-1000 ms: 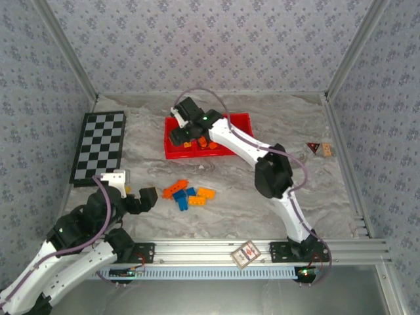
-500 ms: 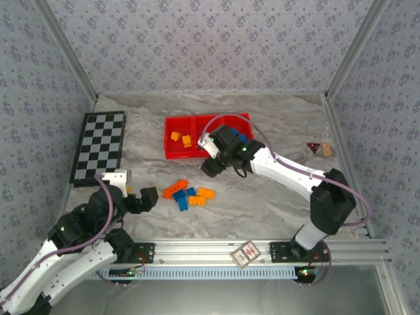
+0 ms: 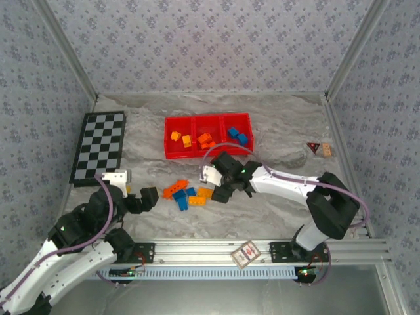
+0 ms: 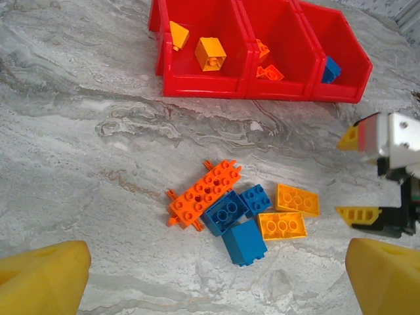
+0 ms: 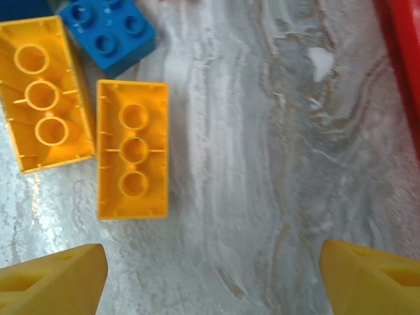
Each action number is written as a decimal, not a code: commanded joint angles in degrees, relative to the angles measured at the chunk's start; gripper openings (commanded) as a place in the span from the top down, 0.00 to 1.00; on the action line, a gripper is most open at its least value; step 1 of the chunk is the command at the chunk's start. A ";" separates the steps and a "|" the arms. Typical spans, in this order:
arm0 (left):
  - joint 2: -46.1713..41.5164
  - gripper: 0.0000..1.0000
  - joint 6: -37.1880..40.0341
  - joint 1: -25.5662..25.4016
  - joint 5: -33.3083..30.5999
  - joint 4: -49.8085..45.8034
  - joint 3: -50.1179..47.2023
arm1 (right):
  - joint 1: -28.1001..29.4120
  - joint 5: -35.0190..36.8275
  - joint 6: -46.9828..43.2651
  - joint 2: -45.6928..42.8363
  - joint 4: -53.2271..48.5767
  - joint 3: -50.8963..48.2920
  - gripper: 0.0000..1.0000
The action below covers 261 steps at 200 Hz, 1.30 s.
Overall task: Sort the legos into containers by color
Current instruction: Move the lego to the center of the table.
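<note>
No text, number or brand you can read anywhere. Card [image 3: 247, 254] on the front rail [image 3: 197, 248]: red marking, too small to make out. Dark triangular tile [image 3: 314, 147], far right: markings illegible.

Non-task stuff: grey marbled counter [image 3: 275, 210] under the right hand [image 3: 212, 186]. Black-and-white checkered board [image 3: 98, 147] lies flat, well left of that hand, just behind the left hand [image 3: 134, 189]. Well right of the right hand, by the counter edge: a dark triangular piece [image 3: 314, 148] and, just beside it, a tan piece [image 3: 327, 150]. Small card [image 3: 247, 254] sits on the aluminium rail [image 3: 197, 248], nearer than the right hand. Floral-patterned walls [image 3: 210, 46] stand on three sides.
</note>
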 commanded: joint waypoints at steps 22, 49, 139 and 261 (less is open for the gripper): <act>-1.22 0.00 -0.96 -1.60 -1.64 -0.65 -0.05 | 1.92 0.31 0.15 1.41 1.01 -2.58 0.13; -1.92 0.00 -0.65 -1.56 -1.95 -0.49 -0.07 | 2.54 -0.44 0.62 1.61 1.23 -2.88 0.13; -1.00 0.00 -0.89 -1.69 -2.32 -0.87 0.02 | 1.36 -2.70 -2.28 5.99 4.88 -1.35 0.14; -1.26 0.00 -0.70 -1.69 -2.35 -0.86 0.09 | -1.00 -7.57 0.19 12.11 2.97 6.17 0.30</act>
